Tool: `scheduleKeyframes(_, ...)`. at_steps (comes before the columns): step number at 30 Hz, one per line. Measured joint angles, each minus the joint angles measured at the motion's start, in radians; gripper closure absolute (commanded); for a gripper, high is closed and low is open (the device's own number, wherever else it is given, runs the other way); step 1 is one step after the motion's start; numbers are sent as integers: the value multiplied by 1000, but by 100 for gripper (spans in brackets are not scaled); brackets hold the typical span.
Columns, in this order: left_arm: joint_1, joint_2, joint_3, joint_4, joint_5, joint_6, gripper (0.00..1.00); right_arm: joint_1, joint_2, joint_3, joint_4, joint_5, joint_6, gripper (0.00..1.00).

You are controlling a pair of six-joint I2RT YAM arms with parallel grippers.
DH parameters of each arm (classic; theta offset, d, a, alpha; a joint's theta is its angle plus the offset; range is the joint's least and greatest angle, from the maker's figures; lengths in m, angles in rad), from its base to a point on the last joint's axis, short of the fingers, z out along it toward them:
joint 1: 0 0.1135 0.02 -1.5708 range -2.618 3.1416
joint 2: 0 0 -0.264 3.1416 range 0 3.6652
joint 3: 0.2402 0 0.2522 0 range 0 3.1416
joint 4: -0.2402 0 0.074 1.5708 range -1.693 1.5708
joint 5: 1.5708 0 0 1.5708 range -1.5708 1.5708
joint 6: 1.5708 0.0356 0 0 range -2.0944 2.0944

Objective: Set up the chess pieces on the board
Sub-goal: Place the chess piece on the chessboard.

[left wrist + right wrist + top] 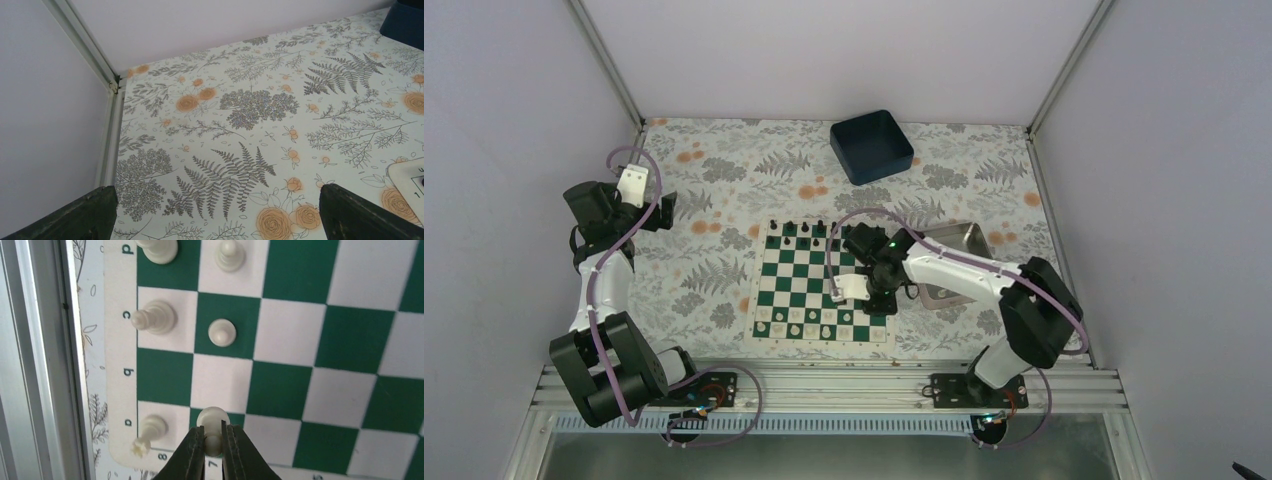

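My right fingers (192, 455) grip the head of the pawn (213, 418) near the board (120, 390) corner marked a; from above, my right arm (944, 268) covers the board's right-hand squares, black pieces (803, 230) at its far edge too small to name.

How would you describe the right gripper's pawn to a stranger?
On the chessboard, find the corner marked a, where a white rook stands. The white pawn on the green square beside it is the only piece pinched by the right gripper.
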Motion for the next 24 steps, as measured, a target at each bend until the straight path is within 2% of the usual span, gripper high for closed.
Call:
scheduleKeyframes(8, 0, 0, 0, 0, 0, 0, 0, 41, 72, 0, 37, -20, 0, 89)
scheduleKeyframes(24, 0, 2, 0, 0, 0, 0, 0, 47, 138, -1, 71, -12, -1, 88)
